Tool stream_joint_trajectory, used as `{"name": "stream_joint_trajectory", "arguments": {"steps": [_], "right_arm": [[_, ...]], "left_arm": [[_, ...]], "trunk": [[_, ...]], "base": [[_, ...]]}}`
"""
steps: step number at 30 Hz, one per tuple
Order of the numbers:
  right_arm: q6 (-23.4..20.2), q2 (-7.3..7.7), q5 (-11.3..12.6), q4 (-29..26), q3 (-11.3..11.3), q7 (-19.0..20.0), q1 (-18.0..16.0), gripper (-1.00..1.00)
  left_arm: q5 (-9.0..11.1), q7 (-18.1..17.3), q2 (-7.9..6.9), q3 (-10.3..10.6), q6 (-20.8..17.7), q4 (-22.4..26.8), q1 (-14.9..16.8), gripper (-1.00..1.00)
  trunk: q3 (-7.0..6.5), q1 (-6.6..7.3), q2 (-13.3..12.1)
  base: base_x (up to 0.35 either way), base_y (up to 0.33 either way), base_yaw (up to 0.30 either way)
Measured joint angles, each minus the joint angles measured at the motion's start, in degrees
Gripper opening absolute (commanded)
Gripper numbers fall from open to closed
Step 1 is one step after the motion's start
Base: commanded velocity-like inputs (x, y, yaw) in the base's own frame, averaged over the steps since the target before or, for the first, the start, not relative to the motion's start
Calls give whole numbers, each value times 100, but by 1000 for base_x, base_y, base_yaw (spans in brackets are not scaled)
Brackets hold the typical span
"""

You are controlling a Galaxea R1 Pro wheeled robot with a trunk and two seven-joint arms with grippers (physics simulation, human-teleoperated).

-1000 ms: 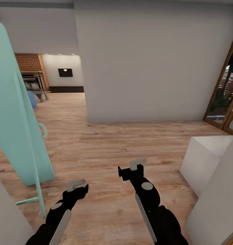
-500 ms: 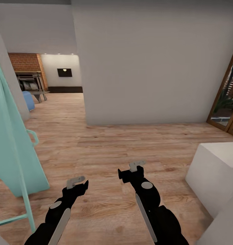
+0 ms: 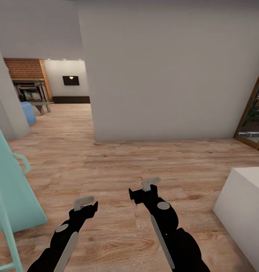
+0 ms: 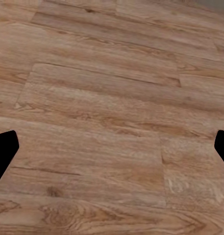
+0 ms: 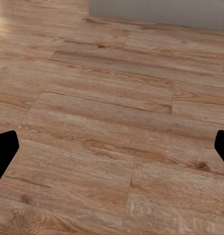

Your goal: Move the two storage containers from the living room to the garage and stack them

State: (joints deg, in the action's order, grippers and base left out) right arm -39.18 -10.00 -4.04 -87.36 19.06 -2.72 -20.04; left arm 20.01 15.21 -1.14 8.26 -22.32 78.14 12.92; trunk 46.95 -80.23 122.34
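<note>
The storage containers are out of view, and so is the garage. Far off at the left the living room opens, with its red brick fireplace [image 3: 25, 70] and a blue sofa [image 3: 28, 112]. Low in the head view, my left gripper [image 3: 84, 202] and my right gripper [image 3: 150, 184] are held over light wood planks [image 3: 118, 162]. In each wrist view the dark fingertips [image 4: 5, 149] [image 5: 4, 147] stand far apart at the picture's sides. Both the left gripper [image 4: 112, 152] and the right gripper [image 5: 112, 152] are open, with only planks between the fingers.
A wide white wall block [image 3: 163, 75] stands straight ahead, with a passage along its left side. A teal panel with a frame [image 3: 10, 192] is close at the left. A white box [image 3: 244, 207] sits at the right, and a wood-framed glass door [image 3: 254, 113] stands beyond it.
The whole view has shifted, so the camera has moved: the teal panel has slid off to the left and the white box to the right. Both arms keep their pose.
</note>
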Motion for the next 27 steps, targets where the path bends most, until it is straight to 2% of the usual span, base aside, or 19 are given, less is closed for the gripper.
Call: {"name": "stream_joint_trajectory", "arguments": {"steps": [27], "right_arm": [[27,0,-9,0,19,4,0,100]], "left_arm": [[20,-35,-6,-9,-9,-18,0,100]], "trunk": [[0,0,0]], "base": [[338,0,0]]}}
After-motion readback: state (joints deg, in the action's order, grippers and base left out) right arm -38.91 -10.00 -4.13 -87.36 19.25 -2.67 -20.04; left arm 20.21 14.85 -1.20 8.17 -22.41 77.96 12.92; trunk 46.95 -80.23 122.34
